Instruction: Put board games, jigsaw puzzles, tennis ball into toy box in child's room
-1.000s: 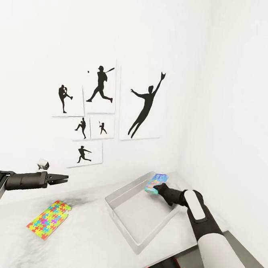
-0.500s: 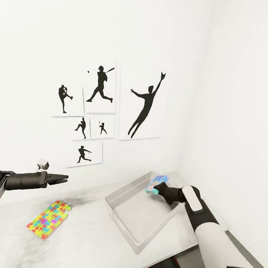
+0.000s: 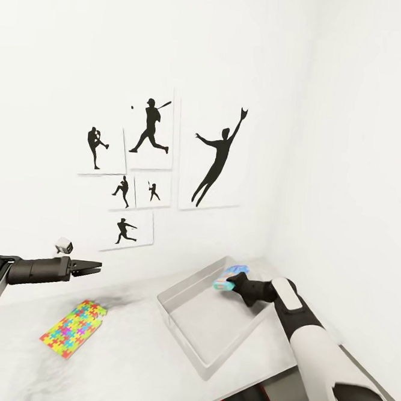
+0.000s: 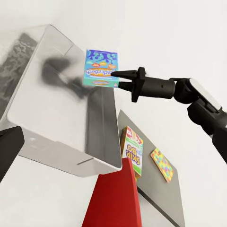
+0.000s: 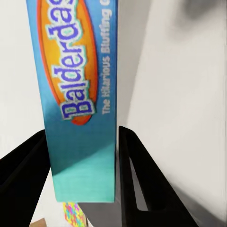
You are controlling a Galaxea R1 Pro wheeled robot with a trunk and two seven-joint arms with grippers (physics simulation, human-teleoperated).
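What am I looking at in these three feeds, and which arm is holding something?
The wide picture comes from the robot's head camera; the other two sit on its wrists. The right gripper is shut on a blue board game reading Balderdash, holding it above the far corner of the grey toy box. The left gripper hovers over the table with nothing visible between its fingers, jaws not clearly readable. A jigsaw puzzle lies flat on the table. On the lower wing lie a Skip-Bo box and a second puzzle.

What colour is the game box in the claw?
Mostly blue with an orange oval, clearest in the right wrist view: game box.
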